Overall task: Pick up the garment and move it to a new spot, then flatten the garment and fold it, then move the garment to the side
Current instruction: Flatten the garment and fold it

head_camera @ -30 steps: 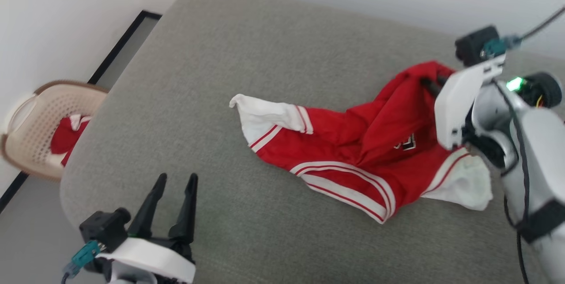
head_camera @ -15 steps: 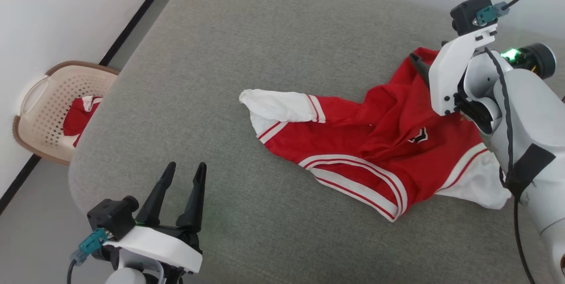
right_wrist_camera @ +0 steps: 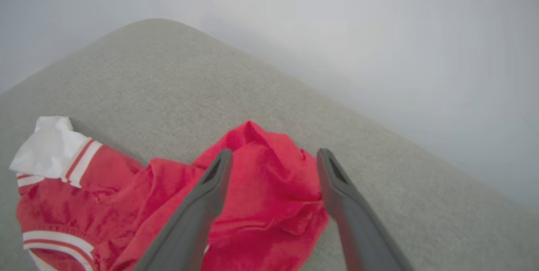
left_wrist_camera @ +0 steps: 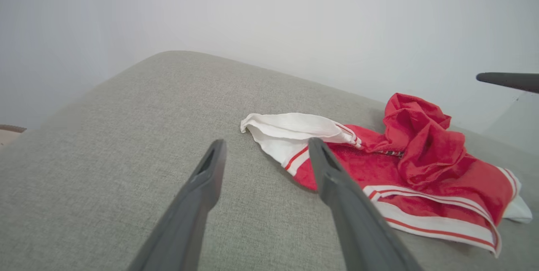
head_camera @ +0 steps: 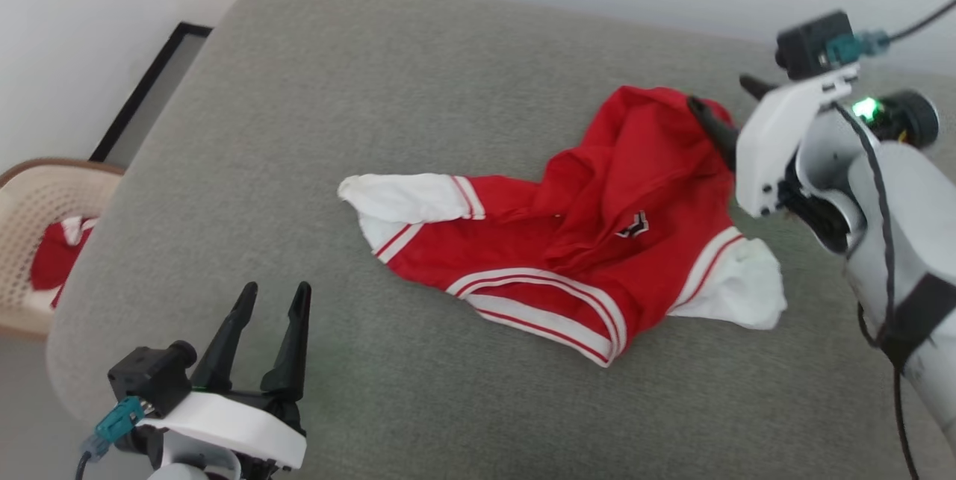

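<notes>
Head view, starting at nine o'clock: a beige perforated laundry basket (head_camera: pixel 26 204) sits beyond the edge of the grey cushion (head_camera: pixel 373 77), with a red-and-white cloth (head_camera: pixel 56 260) lying inside it. Down at seven o'clock, the left claw (head_camera: pixel 276 290) hovers over bare cushion, fingers spread and nothing between them. The garment (head_camera: pixel 567 241), a red jersey T-shirt, is just right of centre toward three o'clock, lying crumpled on the cushion. One white sleeve (head_camera: pixel 396 196) stretches out to nine o'clock, and the striped hem (head_camera: pixel 553 308) sags toward six. A scrap of black print (head_camera: pixel 635 225) peeks from the folds, and the other sleeve (head_camera: pixel 736 286) flops at four o'clock. Up at two o'clock is the right claw (head_camera: pixel 721 92), spread wide and gripping nothing. One finger sits over the shirt's bunched red peak, though I can't tell whether it touches. Right wrist view backs it up: both fingers well apart, with loose red fabric showing between and below them.
</notes>
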Available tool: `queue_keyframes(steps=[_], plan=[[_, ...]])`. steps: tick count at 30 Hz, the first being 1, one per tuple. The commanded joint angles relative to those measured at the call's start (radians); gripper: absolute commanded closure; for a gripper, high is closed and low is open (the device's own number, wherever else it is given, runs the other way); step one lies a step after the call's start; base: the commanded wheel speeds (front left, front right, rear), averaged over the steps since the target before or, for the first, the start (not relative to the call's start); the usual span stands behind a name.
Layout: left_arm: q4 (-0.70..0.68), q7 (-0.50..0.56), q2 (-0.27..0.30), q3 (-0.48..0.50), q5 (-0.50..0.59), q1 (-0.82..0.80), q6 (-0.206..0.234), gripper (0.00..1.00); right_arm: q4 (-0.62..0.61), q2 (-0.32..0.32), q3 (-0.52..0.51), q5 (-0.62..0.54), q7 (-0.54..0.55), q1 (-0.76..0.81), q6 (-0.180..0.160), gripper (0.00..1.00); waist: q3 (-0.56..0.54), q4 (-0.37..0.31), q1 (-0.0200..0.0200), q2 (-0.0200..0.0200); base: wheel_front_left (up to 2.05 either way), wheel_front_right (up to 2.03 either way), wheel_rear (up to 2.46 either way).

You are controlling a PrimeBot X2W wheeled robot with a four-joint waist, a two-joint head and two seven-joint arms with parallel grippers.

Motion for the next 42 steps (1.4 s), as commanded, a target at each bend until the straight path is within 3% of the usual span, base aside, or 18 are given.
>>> queue_keyframes(steps=[1, 7, 14, 19, 28, 29, 30, 35, 42], plan=[[-0.002, -0.005, 0.004, 0.002, 0.001, 0.012, -0.003, 0.00, -0.013, -0.008, -0.001, 0.012, 0.008, 0.022, 0.000, 0.00, -0.013, -0.022, 0.0000, 0.0000, 0.00, 0.00, 0.00], [-0.003, -0.005, 0.025, -0.006, -0.007, 0.007, -0.003, 0.00, -0.101, -0.067, -0.040, 0.053, 0.097, 0.164, 0.000, 0.00, -0.014, -0.055, 0.0000, 0.0000, 0.00, 0.00, 0.00], [0.004, -0.005, 0.032, -0.022, -0.016, -0.007, -0.003, 0.00, -0.206, -0.084, -0.094, 0.078, 0.252, 0.309, 0.000, 0.00, -0.004, -0.053, 0.0000, 0.0000, 0.00, 0.00, 0.00], [0.010, -0.005, 0.031, -0.038, -0.025, -0.013, -0.003, 0.00, -0.238, -0.067, -0.143, 0.050, 0.345, 0.382, 0.000, 0.00, 0.003, -0.034, 0.0000, 0.0000, 0.00, 0.00, 0.00], [0.022, -0.005, 0.031, -0.056, -0.031, -0.027, -0.003, 0.00, -0.162, 0.009, -0.170, -0.029, 0.421, 0.427, 0.000, 0.00, 0.008, -0.001, 0.0000, 0.0000, 0.00, 0.00, 0.00], [0.023, -0.005, 0.030, -0.057, -0.032, -0.027, -0.003, 0.00, -0.154, 0.014, -0.163, -0.036, 0.428, 0.427, 0.000, 0.29, 0.007, 0.001, 0.0000, 0.0000, 0.00, 0.00, 0.00], [0.025, -0.005, 0.030, -0.057, -0.032, -0.027, -0.003, 0.00, -0.152, 0.017, -0.161, -0.040, 0.429, 0.427, 0.000, 0.98, 0.005, 0.002, 0.0000, 0.0000, 0.00, 0.00, 0.00], [0.031, -0.005, 0.038, -0.050, -0.028, -0.008, -0.003, 0.00, -0.204, -0.008, -0.183, -0.044, 0.441, 0.421, 0.000, 1.00, -0.013, -0.011, 0.0000, 0.0000, 0.00, 0.00, 0.00], [0.025, -0.005, 0.057, -0.030, -0.018, 0.016, -0.003, 0.00, -0.392, -0.075, -0.270, -0.051, 0.500, 0.473, 0.000, 1.00, -0.041, -0.060, 0.0000, 0.0000, 0.00, 0.00, 0.00]])
